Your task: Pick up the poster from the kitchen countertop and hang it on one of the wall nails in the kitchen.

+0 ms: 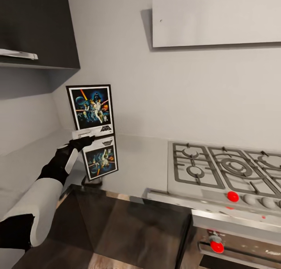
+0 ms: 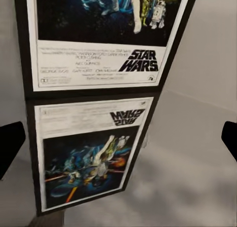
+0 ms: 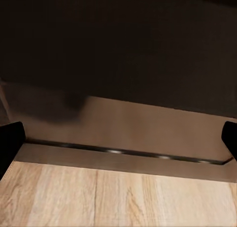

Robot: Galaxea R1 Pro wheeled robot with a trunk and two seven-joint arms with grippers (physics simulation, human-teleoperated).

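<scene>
In the head view, the poster (image 1: pixel 90 109) stood upright on the kitchen countertop (image 1: pixel 140 160), leaning back against the pale grey wall (image 1: pixel 175 93) near the corner, its image mirrored in the glossy surface just below it. The left gripper (image 1: pixel 86 138) reached in at the poster's bottom edge, at or just in front of the white border below the logo; whether it touched the frame could not be told from there. To the right, well apart from the poster, the steel gas hob (image 1: pixel 222 169) sat in the surface with red knobs (image 1: pixel 233 196) along its front. A tiny dark wall nail (image 1: pixel 160 20) showed high on a lighter panel above the hob, and a dark upper cabinet (image 1: pixel 37 27) hung at the left. In the left wrist view, the poster (image 2: pixel 98 34) and its reflection (image 2: pixel 89 158) lay straight ahead, and the two dark fingers (image 2: pixel 10 145) stood wide apart at either edge, holding nothing. In the right wrist view, the fingers (image 3: pixel 10 140) were likewise spread wide and empty, over a wooden floor (image 3: pixel 118 197) and a dark cabinet front (image 3: pixel 123 44) with a pale plinth beneath.
</scene>
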